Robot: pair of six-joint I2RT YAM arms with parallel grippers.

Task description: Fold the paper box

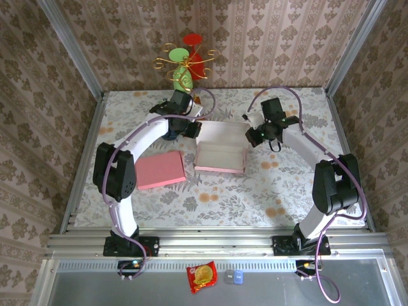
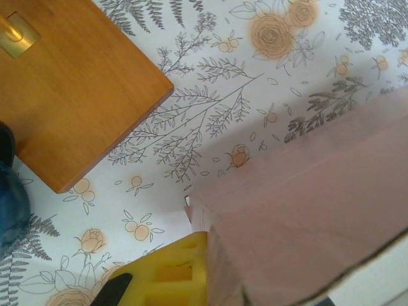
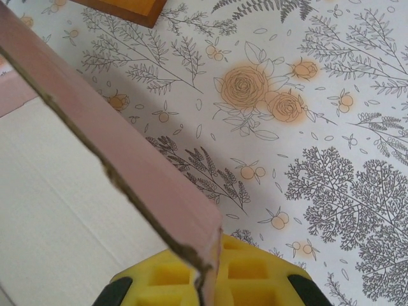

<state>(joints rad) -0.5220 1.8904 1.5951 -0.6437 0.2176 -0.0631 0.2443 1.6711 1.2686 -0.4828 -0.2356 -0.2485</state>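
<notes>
Fingers (image 2: pixel 167 279) of the left gripper (image 1: pixel 193 125) are pinched narrow on the left end of the raised back flap of the paper box (image 1: pixel 220 157). In the left wrist view the yellow pad presses against the pink outer face of the card. The right gripper (image 1: pixel 252 136) is likewise clamped on the flap's right end. In the right wrist view its yellow fingers (image 3: pixel 245 275) sit on either side of the card's torn-looking edge, with the white inner face to the left.

The box lies open around the middle of the counter (image 1: pixel 210 197), a little toward the far edge. Its shallow pink tray faces up and the flap stands tilted up behind it. A flat pink box (image 1: pixel 160 170) lies just beside it, toward the left edge.

A wooden block (image 2: pixel 70 83) rests on the floral cloth near the flap's left corner. An ornament (image 1: pixel 185 64) of green, red and gold wire stands at the far edge. A red snack packet (image 1: pixel 201 277) lies on the rail below the near edge.
</notes>
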